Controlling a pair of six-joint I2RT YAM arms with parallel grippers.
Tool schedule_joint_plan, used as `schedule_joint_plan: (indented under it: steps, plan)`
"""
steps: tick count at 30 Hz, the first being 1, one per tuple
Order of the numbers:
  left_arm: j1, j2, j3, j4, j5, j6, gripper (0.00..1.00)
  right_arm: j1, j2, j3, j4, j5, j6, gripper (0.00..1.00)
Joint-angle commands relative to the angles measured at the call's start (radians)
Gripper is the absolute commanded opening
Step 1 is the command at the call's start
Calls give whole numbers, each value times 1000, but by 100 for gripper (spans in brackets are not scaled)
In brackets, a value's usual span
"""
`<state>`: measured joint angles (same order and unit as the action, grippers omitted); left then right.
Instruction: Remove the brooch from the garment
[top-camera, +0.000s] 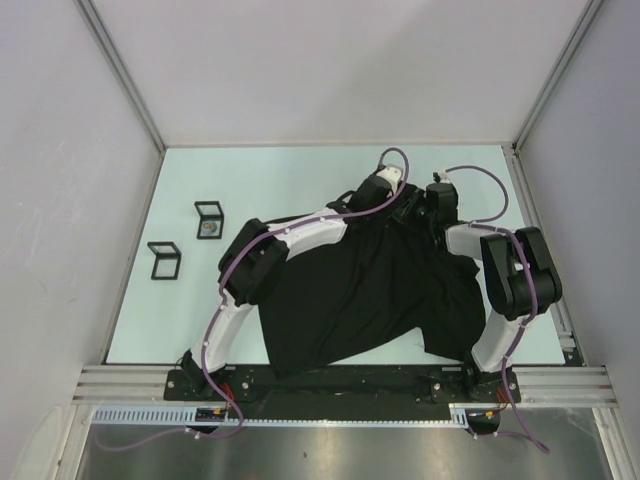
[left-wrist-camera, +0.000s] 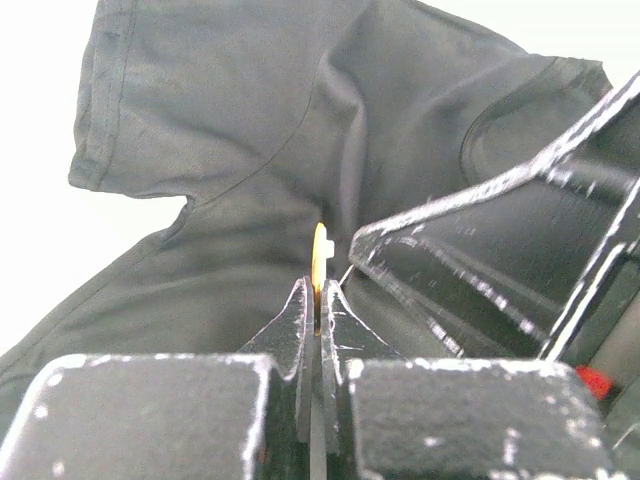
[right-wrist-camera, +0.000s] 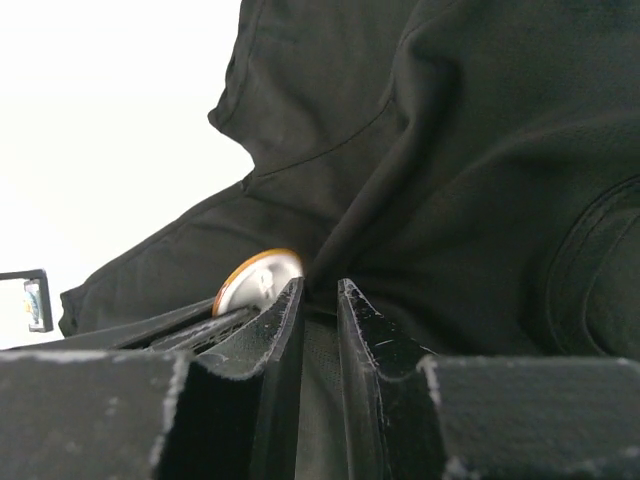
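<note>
**Brooch pinched by its edge, shirt not yet parted from it**

The left end effector (left-wrist-camera: 318, 292) is closed tight on the brooch (left-wrist-camera: 319, 255), a thin gold-rimmed disc. It is gripped by its edge and stands upright above the fingertips. The brooch sits at the far part of the shirt (top-camera: 370, 290), between a sleeve and the collar. A ridge of cloth runs up to its back, so I judge it is not yet free. The right end effector (right-wrist-camera: 320, 292) is just beside it, jaws a little apart. Dark cloth shows in the gap, but I cannot tell whether any of it is pinched.

To do this step well, the pull should go slowly and straight away from the cloth, along the line of the pin. A sideways tug would likely drag the soft shirt along or snag it. The shirt needs holding down close to the brooch. With the right jaws parted, pinching the ridge just behind the disc before the left draws off looks wise. The edge grip is narrow, so any twist could let the disc slip out.

Both arms reach from the near edge and meet over the shirt's far side on the desk (top-camera: 300, 180). The left arm (top-camera: 290, 240) crosses diagonally toward the right. The right arm (top-camera: 510, 270) is folded, elbow out to the right and wrist turned inward. Both wrists sit low over the cloth.
</note>
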<state>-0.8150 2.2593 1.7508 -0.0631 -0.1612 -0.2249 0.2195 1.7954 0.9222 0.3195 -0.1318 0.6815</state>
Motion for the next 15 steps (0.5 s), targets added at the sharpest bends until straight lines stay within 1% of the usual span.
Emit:
schedule_joint_plan:
  steps: [1, 6, 7, 10, 12, 14, 15]
  plan:
    - [4, 0, 96, -130, -15, 93, 0, -25, 28, 4, -22, 1, 24, 24]
    - [-9, 46, 219, -300, -63, 223, 0, -29, 30, 3, -28, -2, 29, 24]
    - [-13, 48, 228, -311, -79, 222, 0, -29, 29, 1, -28, -3, 27, 24]
    - [-13, 4, 191, -284, -148, 269, 0, -31, 21, 1, -33, -6, 23, 24]
    - [-12, -52, 139, -238, -167, 288, 0, -31, 10, 1, -40, 6, 15, 24]
    - [-12, -72, 124, -219, -152, 311, 0, -29, 4, 1, -49, 12, 6, 25]
    - [-12, -72, 128, -225, -138, 343, 0, -29, 2, 3, -53, 12, 4, 28]
